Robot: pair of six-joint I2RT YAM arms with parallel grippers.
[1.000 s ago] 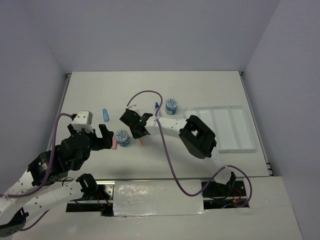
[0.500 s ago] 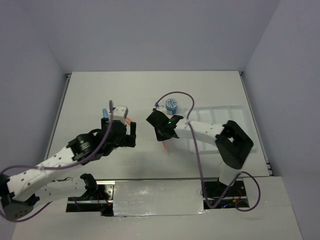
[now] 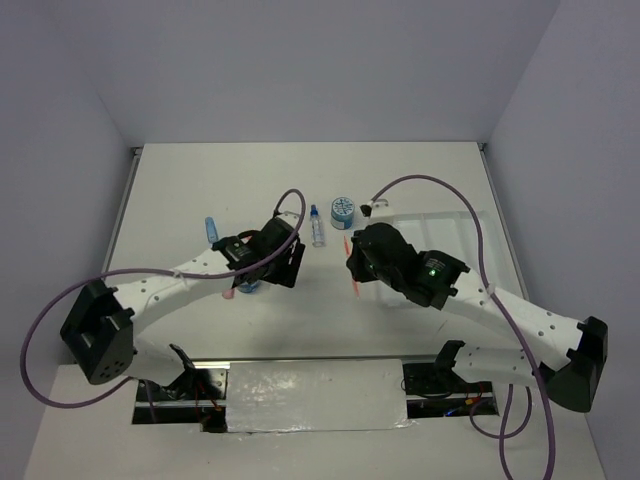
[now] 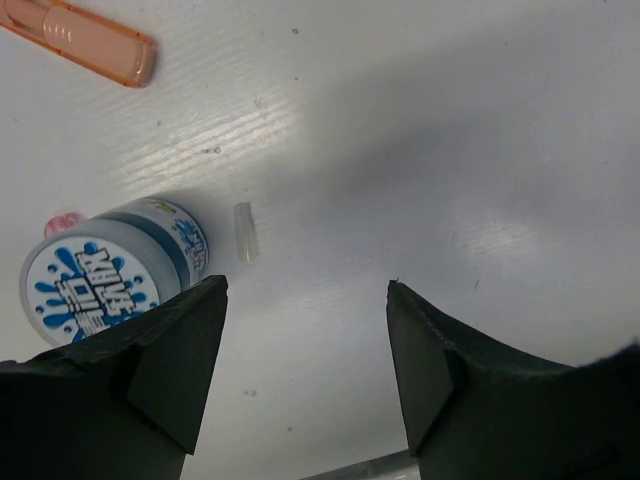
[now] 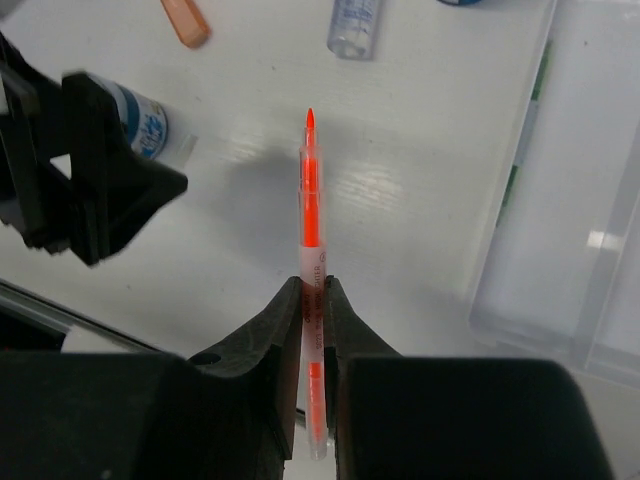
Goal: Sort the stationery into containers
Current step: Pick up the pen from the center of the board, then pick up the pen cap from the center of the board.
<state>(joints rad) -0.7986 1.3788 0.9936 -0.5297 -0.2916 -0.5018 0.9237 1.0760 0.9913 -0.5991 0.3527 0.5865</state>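
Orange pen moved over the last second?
Yes. The orange pen has shifted right, ending close to the white tray's left edge.

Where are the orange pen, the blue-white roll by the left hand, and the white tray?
orange pen point(image 5: 311, 215): right wrist view, mid-barrel.
blue-white roll point(image 4: 85, 295): left wrist view, printed top face.
white tray point(image 5: 570, 160): right wrist view, bare compartment floor.

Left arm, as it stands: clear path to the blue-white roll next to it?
Likely yes. The left end effector is open, and the blue-white roll stands uncovered beside it, outside the gap, nothing between them. A small sideways shift looks enough.
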